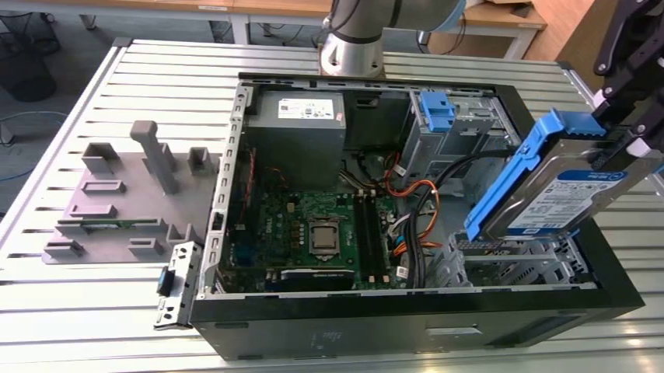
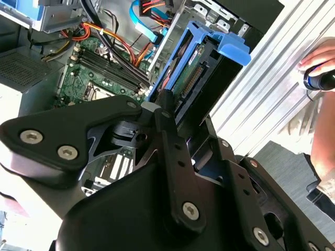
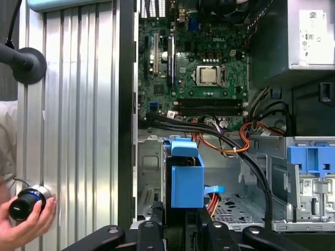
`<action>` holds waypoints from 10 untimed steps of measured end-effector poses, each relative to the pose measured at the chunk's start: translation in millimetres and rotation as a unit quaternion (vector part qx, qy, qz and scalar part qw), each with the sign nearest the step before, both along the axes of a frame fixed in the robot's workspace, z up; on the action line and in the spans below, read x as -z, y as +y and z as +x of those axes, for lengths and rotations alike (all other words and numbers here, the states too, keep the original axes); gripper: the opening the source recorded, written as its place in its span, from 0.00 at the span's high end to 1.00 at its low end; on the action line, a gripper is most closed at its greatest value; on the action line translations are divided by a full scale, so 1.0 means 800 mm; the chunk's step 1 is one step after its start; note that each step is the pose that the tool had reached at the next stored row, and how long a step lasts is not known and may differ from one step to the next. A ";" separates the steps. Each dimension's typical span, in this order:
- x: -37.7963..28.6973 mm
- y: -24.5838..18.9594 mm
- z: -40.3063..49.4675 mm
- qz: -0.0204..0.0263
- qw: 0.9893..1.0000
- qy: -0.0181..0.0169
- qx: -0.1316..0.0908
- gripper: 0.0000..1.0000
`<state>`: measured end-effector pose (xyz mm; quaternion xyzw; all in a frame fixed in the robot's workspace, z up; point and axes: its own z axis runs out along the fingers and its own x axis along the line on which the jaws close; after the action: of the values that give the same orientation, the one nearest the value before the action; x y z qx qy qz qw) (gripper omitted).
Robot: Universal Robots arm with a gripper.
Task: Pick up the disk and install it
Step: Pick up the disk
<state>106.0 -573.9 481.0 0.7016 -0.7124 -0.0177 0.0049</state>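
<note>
Disk up in the air, over the open case!
On the exterior view's left, a grey fixture block (image 1: 124,194) sits on the slatted desk (image 1: 155,78). Next comes the open computer case (image 1: 415,307), motherboard (image 1: 301,217) showing. On the exterior view's right, the hand (image 1: 626,140) is clamped tight on the upper end of the disk (image 1: 565,198), which hangs tilted, its lower end near the metal drive cage (image 1: 508,268).

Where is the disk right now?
In the exterior view the disk is held tilted in the gripper at the exterior view's right, just above the drive cage of the open case.
</note>
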 end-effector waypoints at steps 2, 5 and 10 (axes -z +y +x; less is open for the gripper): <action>0.0020 0.0000 0.001 0.000 1.000 0.000 0.000 0.65; 0.0060 0.0000 0.003 0.000 1.000 0.000 0.000 0.65; 0.0136 0.0000 0.007 0.000 1.000 0.000 0.000 0.65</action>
<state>111.5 -573.9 470.1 0.7017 -0.7123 -0.0176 0.0049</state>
